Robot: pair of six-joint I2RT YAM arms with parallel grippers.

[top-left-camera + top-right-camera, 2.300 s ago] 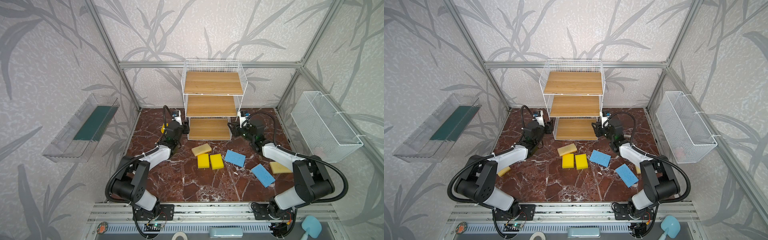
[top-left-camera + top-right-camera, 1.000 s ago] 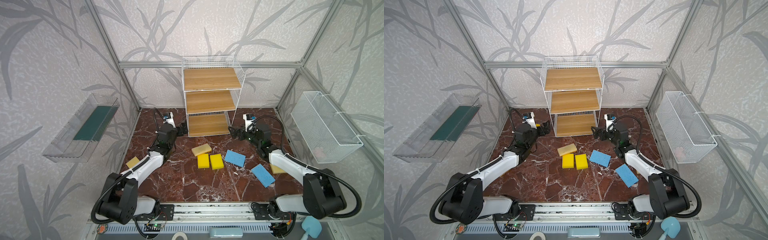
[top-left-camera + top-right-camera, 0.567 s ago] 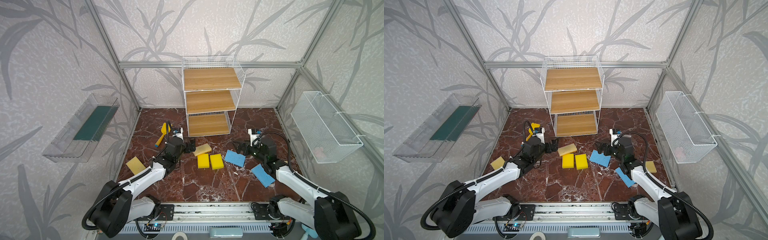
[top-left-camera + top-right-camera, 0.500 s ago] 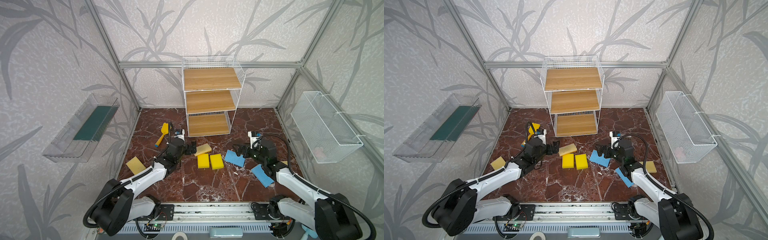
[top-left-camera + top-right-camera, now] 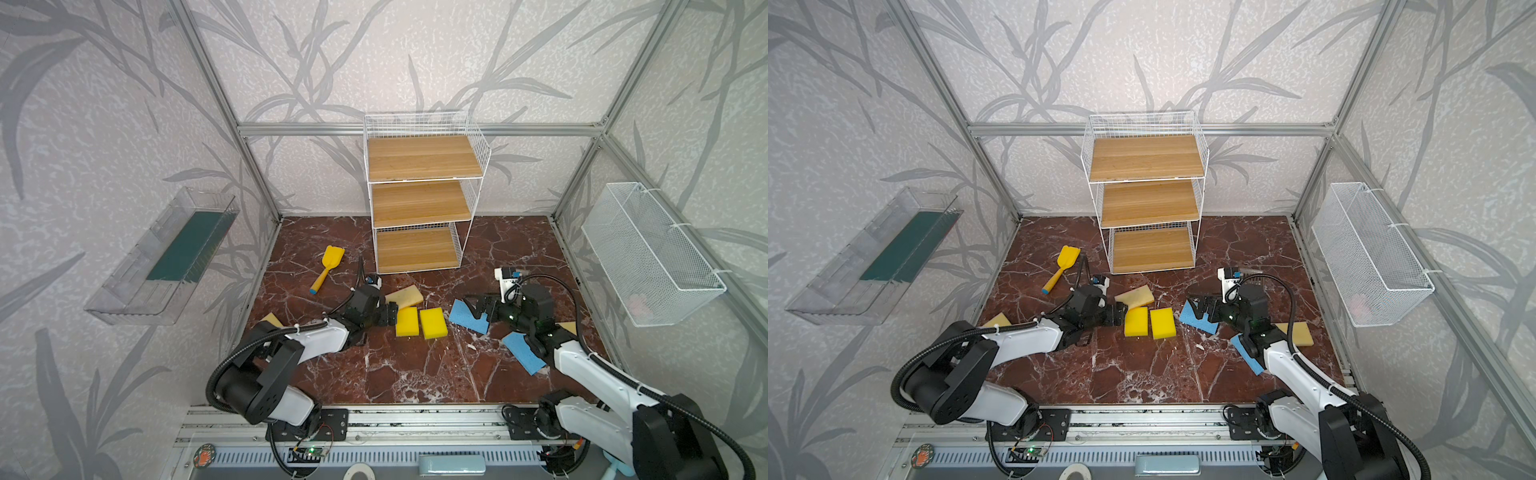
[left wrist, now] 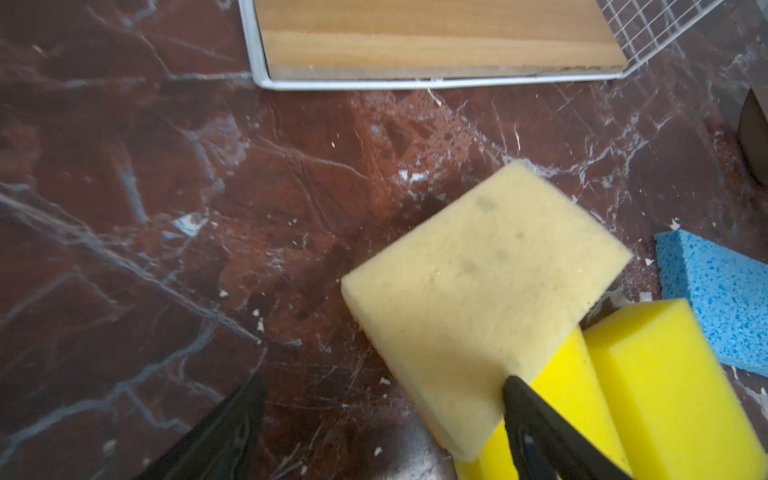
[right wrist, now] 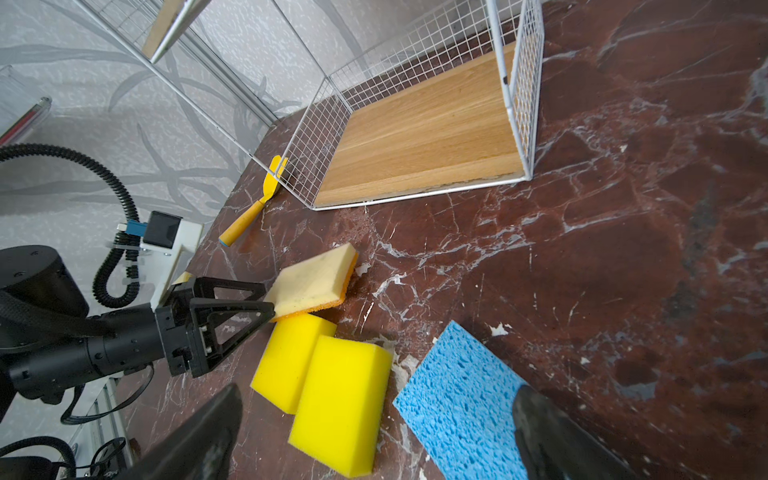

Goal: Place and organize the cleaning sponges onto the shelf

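Note:
The shelf (image 5: 419, 199) (image 5: 1146, 199) stands at the back with all three boards bare. A beige-topped sponge (image 6: 478, 299) (image 5: 404, 296) lies in front of it, overlapping one of two yellow sponges (image 5: 406, 321) (image 5: 433, 323). My left gripper (image 6: 384, 382) (image 5: 390, 311) is open, with the beige sponge's near corner between its fingers. My right gripper (image 7: 378, 390) (image 5: 476, 309) is open low over a blue sponge (image 7: 461, 399) (image 5: 465, 316). Another blue sponge (image 5: 521, 353) lies under the right arm. Beige sponges lie far left (image 5: 996, 320) and far right (image 5: 1300, 332).
A yellow toy shovel (image 5: 326, 268) lies left of the shelf. A white mesh basket (image 5: 648, 253) hangs on the right wall and a clear tray (image 5: 166, 257) on the left wall. The metal rail (image 5: 374, 419) borders the floor's front edge.
Both grippers have left the shelf's sides and come forward and down to the sponges. The shelf now stands slightly farther back than in the oldest frames.

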